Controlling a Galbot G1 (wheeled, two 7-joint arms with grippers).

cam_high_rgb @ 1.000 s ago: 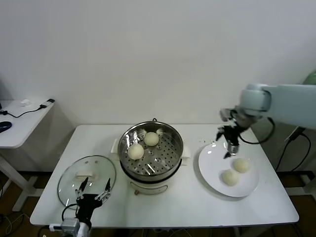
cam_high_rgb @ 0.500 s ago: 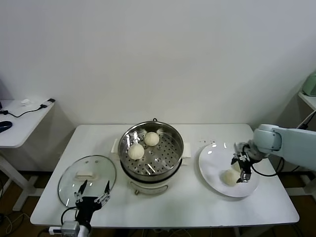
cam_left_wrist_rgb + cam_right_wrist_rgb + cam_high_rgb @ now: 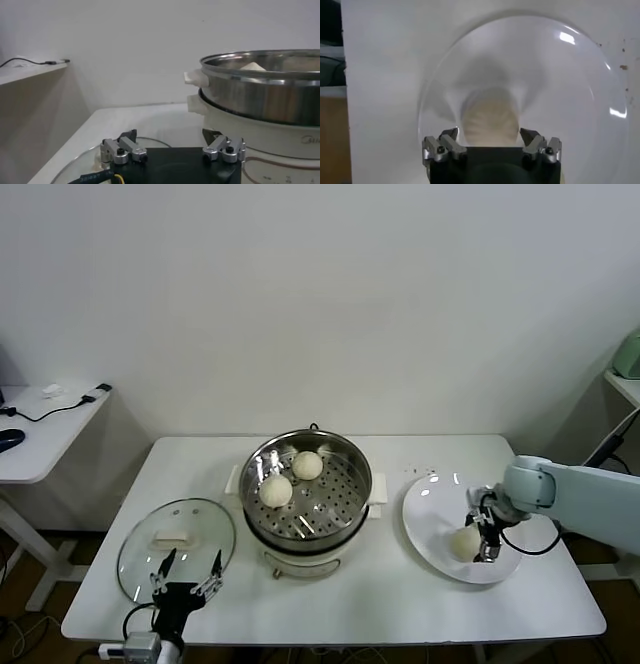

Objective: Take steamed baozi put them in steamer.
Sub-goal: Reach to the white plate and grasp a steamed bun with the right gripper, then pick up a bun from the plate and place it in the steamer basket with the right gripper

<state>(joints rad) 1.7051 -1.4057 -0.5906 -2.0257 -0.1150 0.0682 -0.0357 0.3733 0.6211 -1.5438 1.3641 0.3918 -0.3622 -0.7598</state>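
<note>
Steamer [image 3: 306,489] sits mid-counter [image 3: 380,589] with two buns already on its tray; the white plate [image 3: 430,519] is off to its right. The right tool [image 3: 481,534] is down over the plate, open, with a baozi [image 3: 491,121] between its jaws but not clamped — the steamer lies to its left. The left tool [image 3: 186,576] is parked open near the glass lid [image 3: 175,539] — way farther off.

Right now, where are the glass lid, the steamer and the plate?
glass lid [image 3: 190,529], head view, on its clear dome.
steamer [image 3: 345,504], head view, on its perforated tray.
plate [image 3: 425,514], head view, on its bare white surface.
</note>
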